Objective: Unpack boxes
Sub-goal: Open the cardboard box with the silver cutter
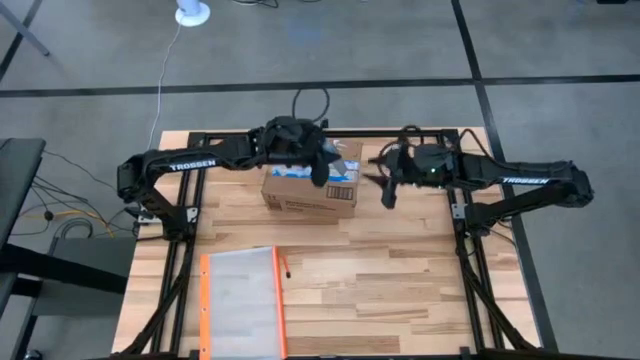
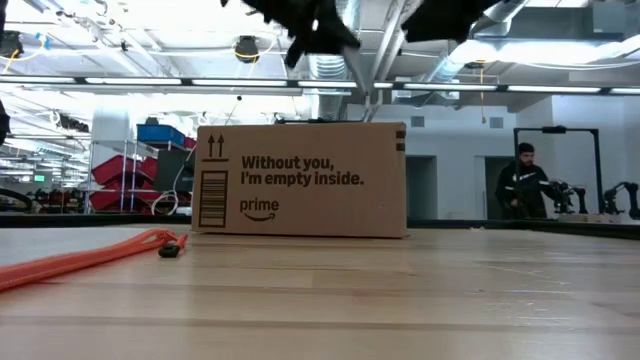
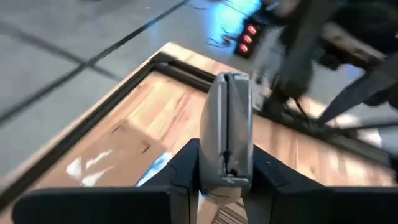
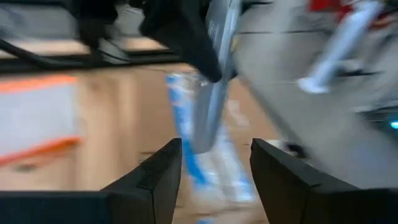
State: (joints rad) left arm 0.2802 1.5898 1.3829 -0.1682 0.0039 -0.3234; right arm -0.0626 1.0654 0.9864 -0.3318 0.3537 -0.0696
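Note:
The brown cardboard box (image 1: 310,195) (image 2: 300,180) stands on the table's far middle, with blue-and-white tape on its top (image 4: 186,155). My left gripper (image 1: 322,168) (image 3: 226,171) hovers over the box's middle, shut on a flat grey item (image 3: 227,118) (image 4: 213,102). My right gripper (image 1: 388,190) (image 4: 216,155) is open in the air just right of the box, with nothing between its fingers. An orange-edged clear pouch (image 1: 240,300) lies flat near the front left. My left gripper pinches the flat grey item by one end (image 3: 226,177) between its two fingers, on its two broad faces. The fingers slant downward over the box. The item sticks out past the fingertips toward the box top; I cannot tell whether its free end (image 4: 200,146) touches the box.
Bare wooden table (image 1: 400,290) lies in front of and to the right of the box. The pouch's orange edge and zip pull (image 2: 170,245) lie left of the box in the low view. A person (image 2: 520,185) stands in the room beyond the table.

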